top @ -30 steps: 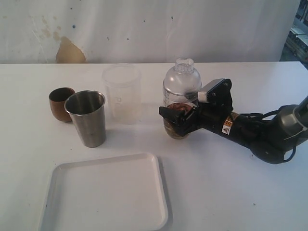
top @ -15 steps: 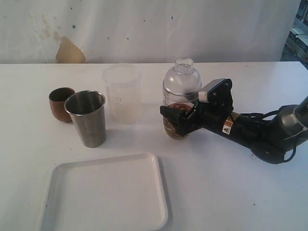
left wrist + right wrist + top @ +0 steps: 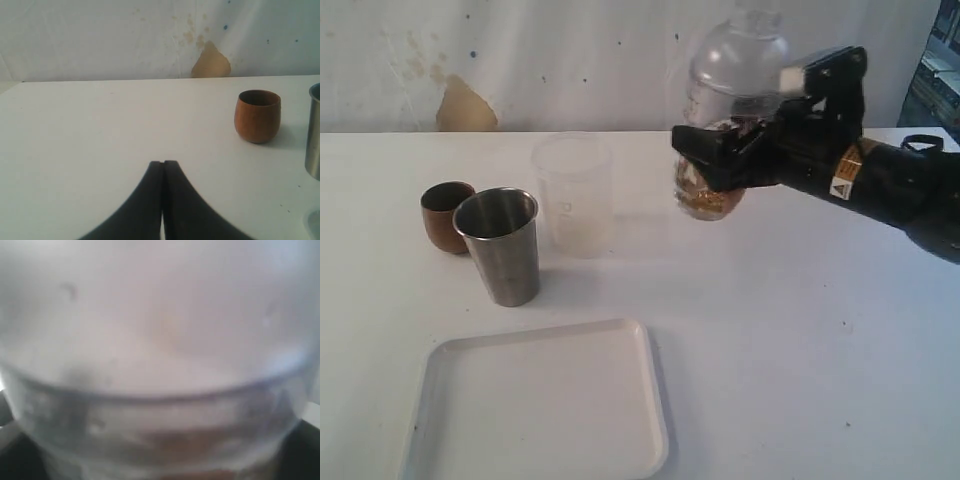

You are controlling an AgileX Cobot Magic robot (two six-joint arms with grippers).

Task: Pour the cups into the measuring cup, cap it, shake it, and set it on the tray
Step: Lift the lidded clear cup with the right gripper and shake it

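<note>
A white table is seen from the front. The right gripper, a black claw on an arm reaching in from the right, grips the measuring cup around its lower body, with its jaws spread wide against the clear sides. The measuring cup hangs in the air, clear of the table, roughly upright and blurred. Its domed lid is on, and a brownish layer sits at its bottom. In the right wrist view its clear wall fills the picture, out of focus.

3 cups stand upright further left: the frosted plastic cup, the steel tumbler and, just beside the tumbler, the small wooden cup. The white tray lies flat at the front of the table.

The left gripper has its 2 dark fingers pressed shut, tip to tip, over bare table near the wooden cup.
</note>
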